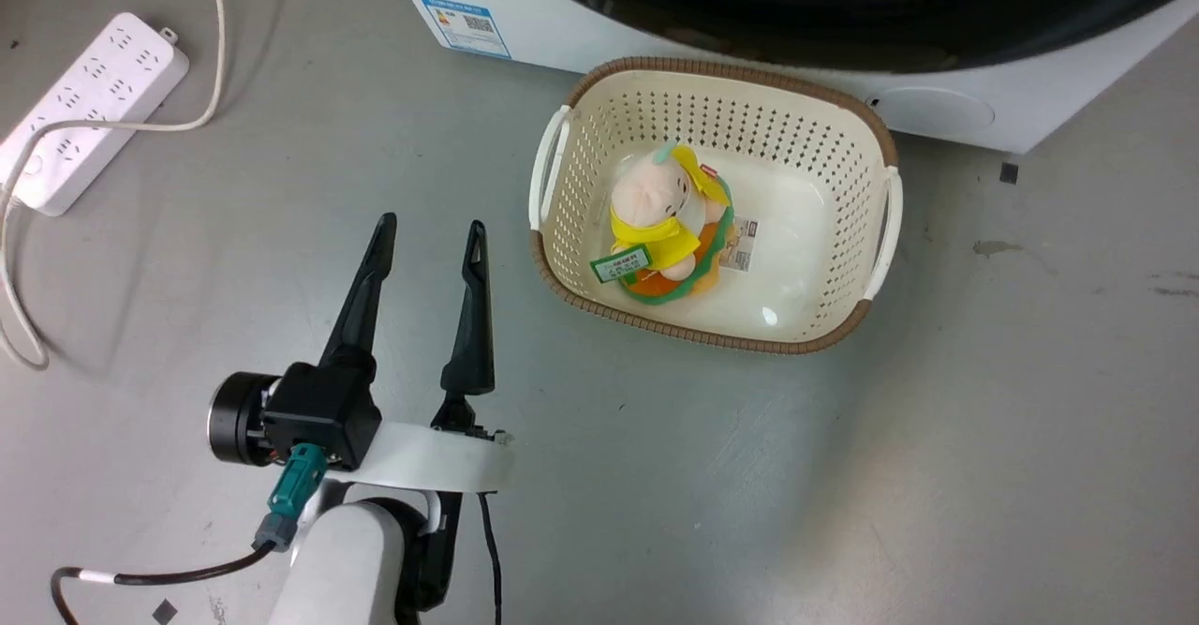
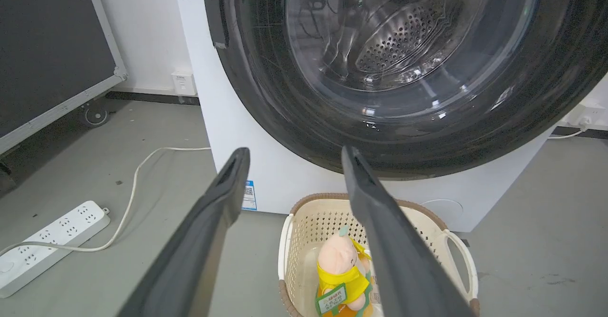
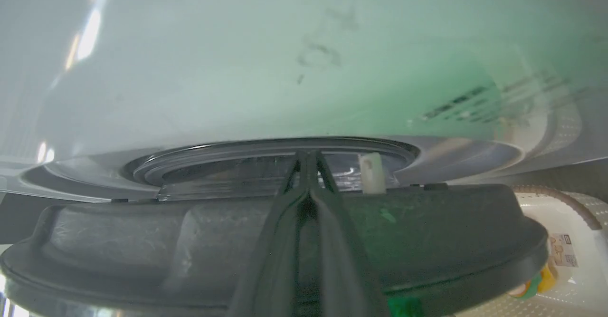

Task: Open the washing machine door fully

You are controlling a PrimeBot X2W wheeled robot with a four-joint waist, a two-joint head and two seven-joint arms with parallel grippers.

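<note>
left pincer (image 1: 431, 224) open, empty; basket (image 1: 712, 110) to its right. right pincer (image 3: 308, 155) closed, tips past washing machine door (image 3: 142, 241) rim, washing machine (image 3: 285, 60) front beyond.

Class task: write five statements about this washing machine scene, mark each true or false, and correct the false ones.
1. The left pincer is open and holds nothing. True.
2. The plush toy lies in the basket. True.
3. The power strip lies in the basket. False: it lies on the floor, apart from the basket.
4. The right pincer has its fingers spread wide. False: they are pressed together at the washing machine door.
5. A blue label sits on the washing machine. True.
</note>
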